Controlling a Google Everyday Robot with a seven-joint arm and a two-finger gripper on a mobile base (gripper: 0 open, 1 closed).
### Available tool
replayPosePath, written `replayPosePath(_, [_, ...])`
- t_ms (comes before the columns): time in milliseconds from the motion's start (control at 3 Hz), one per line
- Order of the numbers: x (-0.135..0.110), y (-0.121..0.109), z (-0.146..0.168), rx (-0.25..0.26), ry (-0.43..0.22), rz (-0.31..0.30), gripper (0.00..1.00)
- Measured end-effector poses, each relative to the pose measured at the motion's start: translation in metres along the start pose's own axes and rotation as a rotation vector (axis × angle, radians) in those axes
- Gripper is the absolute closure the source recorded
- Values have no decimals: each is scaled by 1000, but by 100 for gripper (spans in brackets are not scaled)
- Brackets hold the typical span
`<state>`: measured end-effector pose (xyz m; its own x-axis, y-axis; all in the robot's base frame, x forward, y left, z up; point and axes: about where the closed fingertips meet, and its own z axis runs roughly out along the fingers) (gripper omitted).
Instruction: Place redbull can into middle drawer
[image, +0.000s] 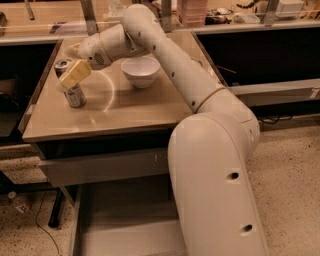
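Worktop (125, 112) is carrying redbull can (75, 95) upright near its left edge. Gripper (70, 75) is hanging against the can's top half; it is not gripping. Bowl (141, 70) is sitting mid-rear. Middle drawer (125, 230) is lying open below.

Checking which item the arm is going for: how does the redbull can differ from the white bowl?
The redbull can is slim, tall and silvery with dark patches; the white bowl is wide, low and plain. The can stands near the left edge of the tabletop; the bowl sits nearer its middle. The tool is at the can, partly covering it; the bowl is apart from it. Both rest on the tan tabletop.
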<state>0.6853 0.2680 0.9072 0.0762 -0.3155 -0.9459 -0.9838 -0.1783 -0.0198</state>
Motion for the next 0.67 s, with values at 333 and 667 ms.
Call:
replayPosePath(333, [6,6,2,-3,-8,8,0])
replayPosePath(667, [12,15,1,0,-26,10,0])
